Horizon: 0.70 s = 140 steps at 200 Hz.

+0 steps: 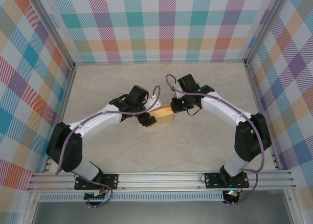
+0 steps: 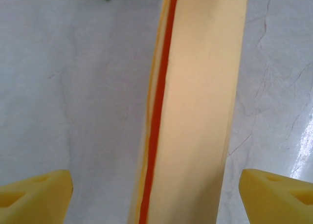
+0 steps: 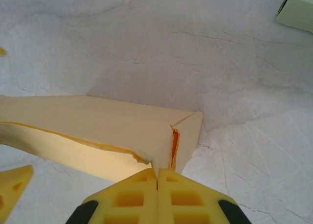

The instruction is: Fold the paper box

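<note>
The tan paper box is held up off the table between both arms, partly folded, with an orange inner edge showing. In the left wrist view the box runs lengthwise between the fingers of my left gripper, which stand wide apart on either side without touching it, so that gripper is open. In the top view my left gripper is at the box's left end. My right gripper is at the right end. Its fingers are shut on a thin flap at the box's corner.
The marble-patterned tabletop is enclosed by plaid walls at the back and on both sides. A pale greenish object sits at the top right of the right wrist view. A yellow fingertip of the left gripper shows there too.
</note>
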Available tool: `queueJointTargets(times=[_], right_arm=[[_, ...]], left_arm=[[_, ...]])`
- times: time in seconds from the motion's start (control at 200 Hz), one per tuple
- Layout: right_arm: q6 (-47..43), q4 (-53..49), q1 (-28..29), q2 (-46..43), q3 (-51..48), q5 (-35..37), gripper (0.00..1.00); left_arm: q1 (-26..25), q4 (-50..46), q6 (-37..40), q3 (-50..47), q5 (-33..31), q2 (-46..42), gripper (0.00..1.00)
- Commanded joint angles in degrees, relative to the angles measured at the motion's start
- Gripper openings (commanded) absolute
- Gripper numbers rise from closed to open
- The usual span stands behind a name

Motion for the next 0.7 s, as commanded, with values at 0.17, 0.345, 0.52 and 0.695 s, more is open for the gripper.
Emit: queueJointTargets(times=[0.17,0.345,0.52,0.695], right_arm=[[-0.2,-0.71,0.27,0.0,-1.03,0.49,0.02],[-0.38,-0.99,0.27,-0.21,-0.85,0.58,0.02],[-0.43,-0.99,0.26,0.08,-0.94,0.41,0.02],[-0.21,-0.9,0.35,0.09,-1.03,0.32,0.02]], left_arm=[[-0.51,-1.69,-18.77,-2.41,-12.61,-11.02,0.74],[-0.51,-9.41,-31.05,-1.61,-14.36,-15.28,0.67],[-0.51,-11.74,-35.87,-1.34,-15.45,-14.12,0.61],[-0.94,-10.72,-38.13,-0.76,-14.57,-10.56,0.61]])
